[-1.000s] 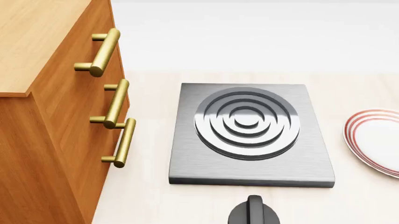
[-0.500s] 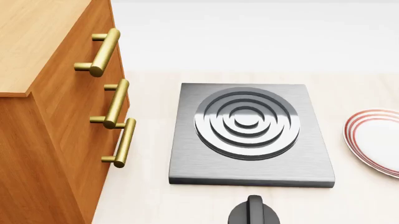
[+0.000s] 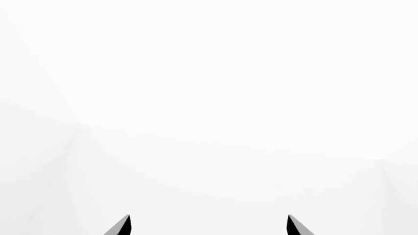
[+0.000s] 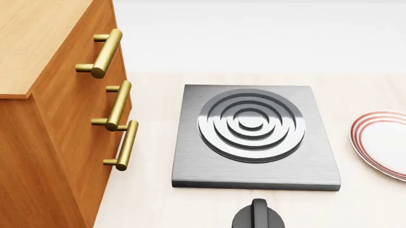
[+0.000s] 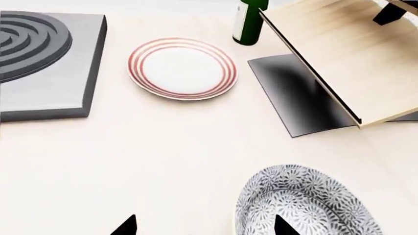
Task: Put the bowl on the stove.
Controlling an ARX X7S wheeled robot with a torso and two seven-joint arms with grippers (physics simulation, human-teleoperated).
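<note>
Stove point(image 4: 256, 137) was found lying flat on the table point(image 4: 152, 204), with its raised burner rings bare and nothing set on them. The bowl point(image 5: 307, 203) was not seen from the head view; it was seen only in the right wrist view, standing upright on the table just beside the right tool point(image 5: 203, 226), with one fingertip point(image 5: 284, 226) overlapping its rim in that picture. Whether that fingertip touched the rim could not be told.

The right tool was seen with its tips spread wide and nothing held between them. The left tool point(image 3: 207, 226) was likewise spread and empty, and faced only blank white.

The bowl was judged nearer the right arm. The stove was seen well apart from the bowl, to the left of a red-ringed plate point(image 5: 183, 68). A bowl being round, no long axis was to be noted.

A green bottle point(image 5: 248, 22) and a wooden shelf point(image 5: 333, 54) were noted beyond the plate, a black knob point(image 4: 257, 216) before the stove and a wooden cabinet point(image 4: 51, 142) with brass handles on the stove's left. No brand, label or legible writing was found.
</note>
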